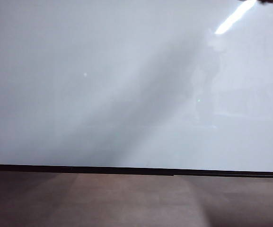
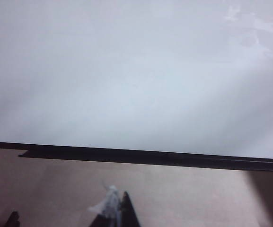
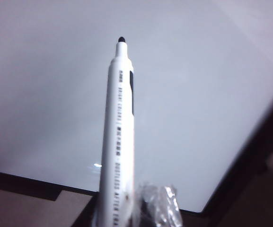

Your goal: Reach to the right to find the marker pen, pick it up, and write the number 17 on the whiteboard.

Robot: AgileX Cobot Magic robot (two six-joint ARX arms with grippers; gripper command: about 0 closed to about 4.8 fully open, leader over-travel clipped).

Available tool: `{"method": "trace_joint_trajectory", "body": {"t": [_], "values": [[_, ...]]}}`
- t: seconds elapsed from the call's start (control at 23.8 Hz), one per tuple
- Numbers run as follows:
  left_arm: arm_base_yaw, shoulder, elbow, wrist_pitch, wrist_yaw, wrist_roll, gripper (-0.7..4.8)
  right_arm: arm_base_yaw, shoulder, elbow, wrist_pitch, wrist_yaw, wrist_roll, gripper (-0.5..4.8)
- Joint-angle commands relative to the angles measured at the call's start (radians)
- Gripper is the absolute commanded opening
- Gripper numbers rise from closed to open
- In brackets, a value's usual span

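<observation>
White plastic marker pen (image 3: pixel 119 142) (black tip uncapped) is pinched by the right gripper (image 3: pixel 127 213), aimed at the glossy whiteboard (image 3: pixel 56 94). At six o'clock of the left wrist view the left gripper (image 2: pixel 115 210) is glimpsed; its spread cannot be told.

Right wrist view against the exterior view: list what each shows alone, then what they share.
Only the right wrist view shows the marker, tip uncapped and aimed at the board, held in the right gripper, whose fingers are mostly out of frame. Only the exterior view shows the brown surface stretching full width below the board, with no arm, gripper or pen visible. Both show the whiteboard, blank, with its black lower strip.
</observation>
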Motion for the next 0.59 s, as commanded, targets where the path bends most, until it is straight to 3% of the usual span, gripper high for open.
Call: {"method": "trace_joint_trajectory", "body": {"t": [0.04, 0.29, 0.42, 0.59], "values": [[0.002, 0.001, 0.001, 0.011, 0.0, 0.004, -0.05, -0.14, -0.167, -0.181, 0.116, -0.193, 0.04, -0.07], [0.003, 0.001, 0.001, 0.011, 0.0, 0.004, -0.05, -0.328, -0.602, -0.549, 0.164, -0.243, 0.084, -0.07], [0.003, 0.001, 0.001, 0.011, 0.0, 0.004, -0.05, -0.398, -0.709, -0.641, 0.164, -0.341, 0.11, -0.07], [0.003, 0.001, 0.001, 0.011, 0.0, 0.004, -0.05, -0.416, -0.767, -0.702, 0.164, -0.356, 0.125, -0.07]]}}
